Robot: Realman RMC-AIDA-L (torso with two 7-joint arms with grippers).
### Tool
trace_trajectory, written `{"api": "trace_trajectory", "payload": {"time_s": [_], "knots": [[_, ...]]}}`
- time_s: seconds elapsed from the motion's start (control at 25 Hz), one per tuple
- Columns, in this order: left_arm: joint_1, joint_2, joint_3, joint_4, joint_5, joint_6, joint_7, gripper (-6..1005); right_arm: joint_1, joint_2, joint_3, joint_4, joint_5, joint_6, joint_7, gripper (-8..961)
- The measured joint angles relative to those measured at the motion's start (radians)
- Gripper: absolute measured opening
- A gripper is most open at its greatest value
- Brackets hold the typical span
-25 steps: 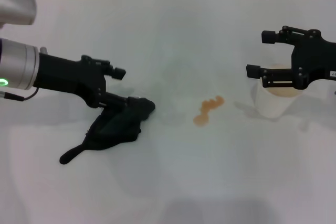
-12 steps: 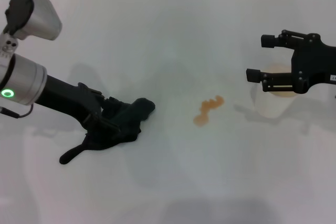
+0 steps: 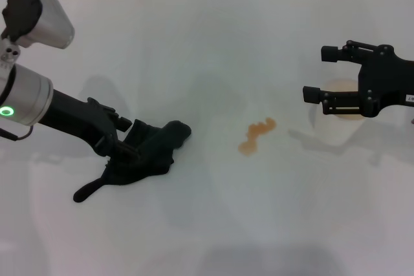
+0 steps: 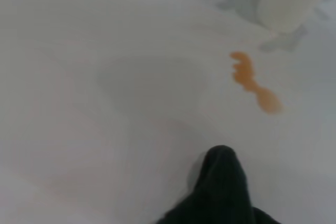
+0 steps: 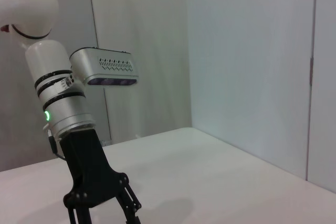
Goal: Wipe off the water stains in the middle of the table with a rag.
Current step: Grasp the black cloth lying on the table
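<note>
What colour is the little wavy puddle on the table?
Orange-brown wavy-edged liquid puddle, clearest in the head view.

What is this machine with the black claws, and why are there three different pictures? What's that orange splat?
It is a robot with two arms, and each arm ends in a claw called a gripper. One picture comes from a camera on the robot's head, looking down at the white table. The other two come from small cameras on its wrists.

The orange splat is the water stains, a little spill in the middle of the table. The robot is meant to wipe it up.

The left gripper is down at the black rag, which lies on the table beside the spill, not touching it. Its fingers are buried in the cloth, but they are open, not squeezing. The left wrist camera sees the rag's tip and the spill ahead.

The right gripper hangs open in the air over a white paper cup. Its wrist camera looks across at the other arm.
</note>
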Motion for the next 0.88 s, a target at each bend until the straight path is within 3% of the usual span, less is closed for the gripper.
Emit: {"api": "trace_trajectory", "payload": {"time_s": [0.36, 0.88], "knots": [[-0.017, -0.013, 0.053, -0.04, -0.022, -0.072, 0.015, 848, -0.002, 0.0, 0.002, 0.016, 0.01, 0.002, 0.0, 867], [-0.017, -0.013, 0.103, -0.043, -0.09, -0.077, 0.014, 847, -0.01, -0.001, 0.004, 0.026, 0.013, 0.0, -0.001, 867]]}}
